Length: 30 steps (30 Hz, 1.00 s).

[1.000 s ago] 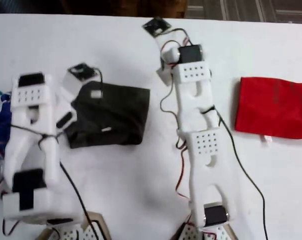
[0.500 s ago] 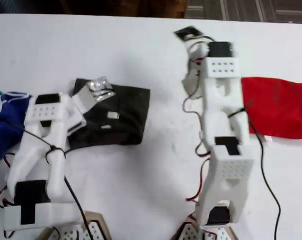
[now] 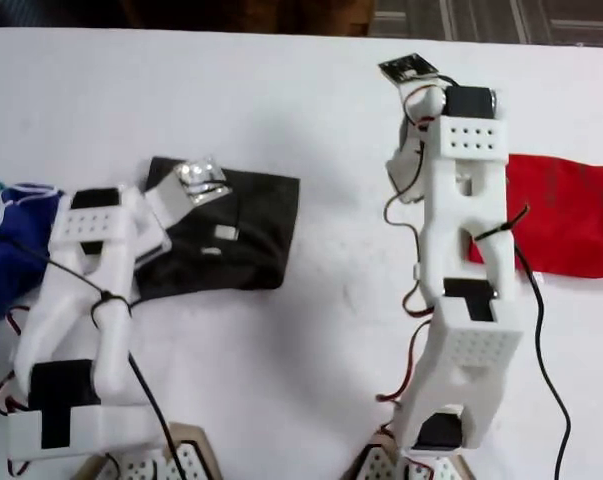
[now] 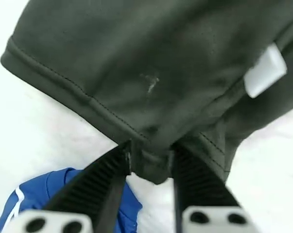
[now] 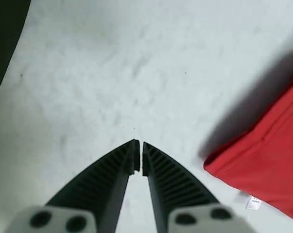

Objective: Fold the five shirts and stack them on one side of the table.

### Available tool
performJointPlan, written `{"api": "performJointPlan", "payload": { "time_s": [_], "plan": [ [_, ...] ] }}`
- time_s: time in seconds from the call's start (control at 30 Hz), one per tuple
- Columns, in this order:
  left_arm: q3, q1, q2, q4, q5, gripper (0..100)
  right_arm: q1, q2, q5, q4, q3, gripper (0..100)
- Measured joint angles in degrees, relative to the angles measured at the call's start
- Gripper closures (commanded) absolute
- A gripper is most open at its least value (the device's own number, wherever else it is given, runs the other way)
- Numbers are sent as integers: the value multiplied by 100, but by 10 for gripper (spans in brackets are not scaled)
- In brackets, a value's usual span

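A folded black shirt (image 3: pixel 236 235) lies left of the table's middle. My left gripper (image 4: pixel 150 153) is shut on one corner of it, with the hem bunched between the fingers (image 4: pixel 107 177). A white tag (image 4: pixel 265 73) sticks out of the black shirt (image 4: pixel 136 63). A folded red shirt (image 3: pixel 571 215) lies at the right edge. My right arm (image 3: pixel 466 200) stretches up beside it and covers its left edge. My right gripper (image 5: pixel 138 145) is shut on nothing, just above bare table, with the red shirt (image 5: pixel 263 170) close by.
A crumpled blue shirt (image 3: pixel 3 250) lies at the far left edge beside my left arm (image 3: pixel 91 235), and a bit of it (image 4: pixel 63 194) shows under the left fingers. The white table (image 3: pixel 181 90) stretches bare along the back. Cables trail along both arms.
My right arm has swung right, from the table's middle to over the red shirt's left edge. My left arm shifted right and nearer a second ago, then held still at the black shirt.
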<state>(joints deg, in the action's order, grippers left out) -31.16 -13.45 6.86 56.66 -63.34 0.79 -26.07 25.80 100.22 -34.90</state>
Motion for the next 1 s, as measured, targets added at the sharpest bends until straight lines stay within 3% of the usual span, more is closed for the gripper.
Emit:
{"api": "performJointPlan", "payload": {
  "time_s": [0.3,0.6,1.0],
  "plan": [
    [70,325,0,712,132,974,-18,0,0,0,0,981],
    [1354,475,0,2110,369,974,-18,0,0,0,0,981],
    [826,-193,18,2611,-651,975,-18,0,0,0,0,981]
  ]
}}
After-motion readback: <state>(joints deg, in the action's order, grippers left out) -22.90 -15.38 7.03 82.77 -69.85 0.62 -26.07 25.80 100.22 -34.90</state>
